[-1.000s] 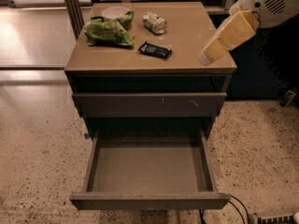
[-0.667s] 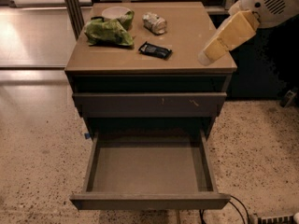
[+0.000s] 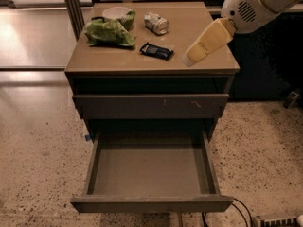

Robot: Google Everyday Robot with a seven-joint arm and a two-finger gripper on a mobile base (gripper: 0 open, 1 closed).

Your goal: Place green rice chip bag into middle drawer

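Note:
The green rice chip bag (image 3: 110,32) lies crumpled on the back left of the cabinet top (image 3: 199,67), resting against a white bowl (image 3: 116,12). The middle drawer (image 3: 150,170) is pulled wide open at the bottom front, its bare tray holding nothing. My gripper (image 3: 190,57), cream-coloured on a white arm, hangs over the right side of the cabinet top, pointing down and left. It is well to the right of the bag and holds nothing that I can see.
A small black wrapped bar (image 3: 156,50) lies mid-top, between gripper and bag. A crushed can (image 3: 156,22) lies behind it. A closed drawer front with pale scratches (image 3: 151,106) sits above the open drawer. Cables (image 3: 241,212) lie on the speckled floor at the right.
My gripper has moved a little to the left over the cabinet top, toward the black bar. The bag, the drawer and the other things have not moved.

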